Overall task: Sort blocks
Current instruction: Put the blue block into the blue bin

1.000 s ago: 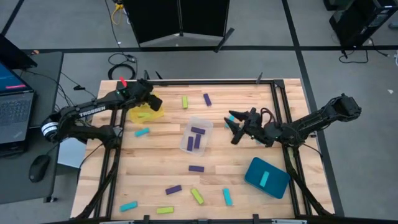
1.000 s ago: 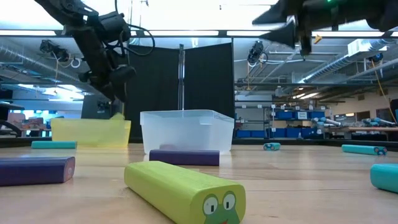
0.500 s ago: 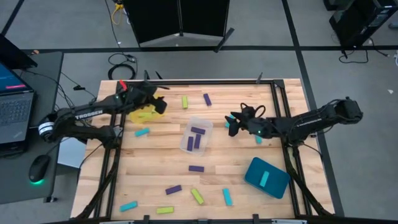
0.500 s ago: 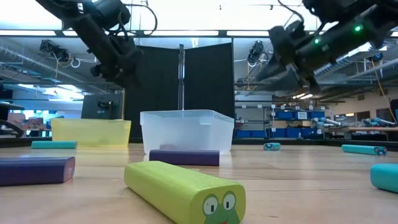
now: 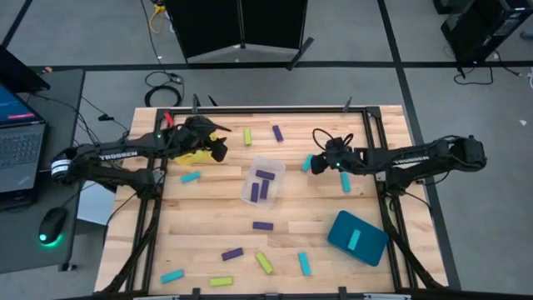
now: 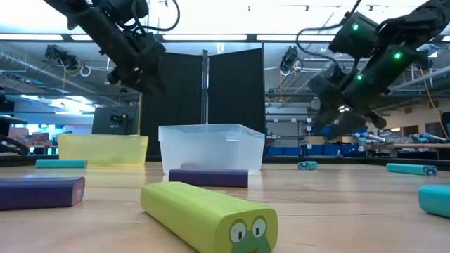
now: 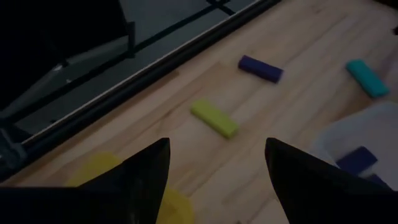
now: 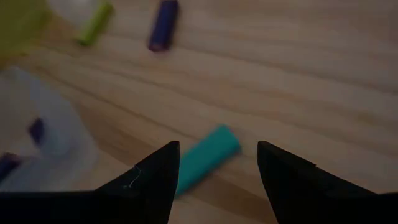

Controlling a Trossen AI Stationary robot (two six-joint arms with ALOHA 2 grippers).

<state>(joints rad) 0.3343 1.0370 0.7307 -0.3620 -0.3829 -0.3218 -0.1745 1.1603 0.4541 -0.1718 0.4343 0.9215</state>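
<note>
Right of centre in the high view, the right gripper hangs above the table with its fingers spread and nothing between them. A cyan block lies on the wood just ahead of the gap between those fingers in the right wrist view; in the high view it sits just left of the gripper tip. A second cyan block lies below the right arm.

Upper left of the high view, the left gripper hovers over the right edge of the yellow tray, fingers apart and empty. Beyond its fingers, the left wrist view shows a lime-green block, a purple block and a further cyan block, all apart from the gripper.

At centre frame stands the clear tray, holding three purple blocks. The teal tray at lower right holds one cyan block. Remaining blocks are scattered over the lower half of the wooden table.

Beyond the table, the high view shows grey floor, a laptop and a mouse at the left edge. The low view shows a black panel behind the table and shelving with blue bins at right.
</note>
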